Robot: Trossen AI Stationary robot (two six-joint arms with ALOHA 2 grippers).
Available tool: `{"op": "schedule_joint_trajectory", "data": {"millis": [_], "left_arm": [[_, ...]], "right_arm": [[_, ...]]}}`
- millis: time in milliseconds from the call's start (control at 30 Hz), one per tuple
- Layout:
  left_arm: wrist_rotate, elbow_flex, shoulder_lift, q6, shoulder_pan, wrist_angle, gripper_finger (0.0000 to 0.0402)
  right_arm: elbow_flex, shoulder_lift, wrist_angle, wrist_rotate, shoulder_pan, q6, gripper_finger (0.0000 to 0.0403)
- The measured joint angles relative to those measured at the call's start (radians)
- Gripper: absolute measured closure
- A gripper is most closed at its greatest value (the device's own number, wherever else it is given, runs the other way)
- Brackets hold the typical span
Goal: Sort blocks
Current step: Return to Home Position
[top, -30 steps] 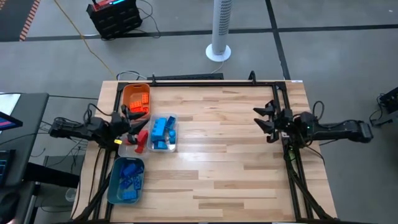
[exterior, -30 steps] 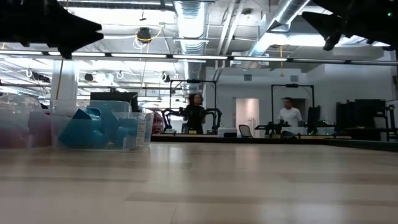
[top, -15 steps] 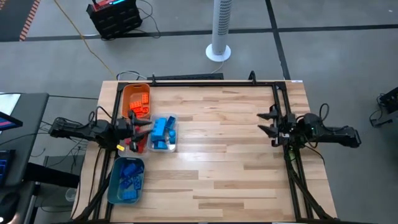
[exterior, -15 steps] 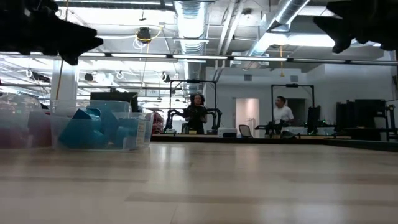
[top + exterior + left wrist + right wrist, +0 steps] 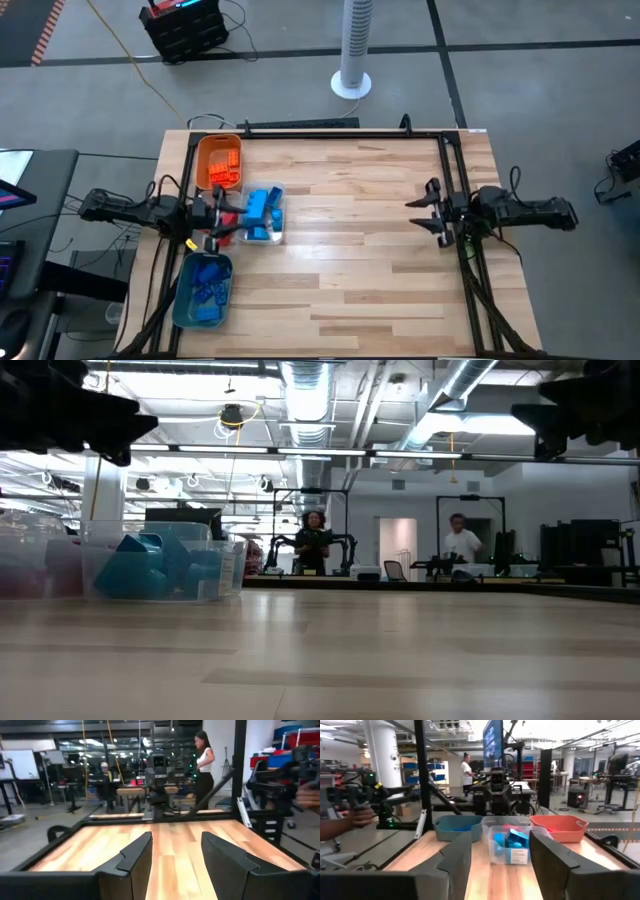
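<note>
Left gripper (image 5: 236, 216): part open, nothing held, raised just beside the blue-block clear tray (image 5: 283, 226) near the worktop's (image 5: 350, 250) left edge. Right gripper (image 5: 417, 213): about half open, empty, at the right edge, arm lying low and level. Blocks (image 5: 262, 210): all binned in the orange tray (image 5: 203, 150), the two clear trays and the teal tray (image 5: 183, 300), none loose. Judged: sorting done, homing in hand. Next: tuck both arms to rest, clear of the trays.

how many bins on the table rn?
4, all on the left side: orange bin at the far end, teal bin at the near end, blue-block clear bin and red-block clear bin between them, the latter partly under the left gripper.
</note>
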Motion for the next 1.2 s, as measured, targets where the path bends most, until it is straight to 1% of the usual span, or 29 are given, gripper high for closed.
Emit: {"op": "schedule_joint_trajectory", "data": {"millis": [167, 233, 300, 433, 633, 733, 1033, 1200], "left_arm": [[0.024, -0.002, 0.000, -0.058, 0.000, -0.033, 0.0237], [0.057, -0.002, 0.000, -0.073, 0.000, -0.065, 0.0237], [0.073, -0.002, 0.000, -0.074, 0.000, -0.078, 0.0237], [0.071, -0.002, 0.005, -0.073, 0.000, -0.086, 0.0237], [0.069, -0.002, 0.007, 0.044, 0.000, -0.089, 0.0237], [0.067, -0.003, 0.007, 0.071, 0.000, -0.090, 0.0237], [0.064, -0.003, 0.007, 0.012, 0.000, -0.093, 0.0237], [0.064, -0.003, 0.007, 0.015, 0.000, -0.094, 0.0237]], "right_arm": [[0.000, 0.000, 0.008, 0.000, 0.012, 0.008, 0.0218], [0.000, 0.000, -0.002, 0.000, 0.012, 0.007, 0.0224], [0.000, 0.000, -0.028, 0.000, 0.012, 0.012, 0.0227], [0.000, 0.000, -0.117, 0.001, 0.012, 0.010, 0.0226], [0.000, 0.000, -0.264, 0.001, 0.012, 0.010, 0.0226], [0.004, 0.001, -0.311, 0.004, 0.012, 0.008, 0.0225], [0.006, 0.008, -0.320, 0.004, 0.012, 0.008, 0.0225], [0.006, 0.008, -0.321, 0.004, 0.012, 0.008, 0.0225]]}}
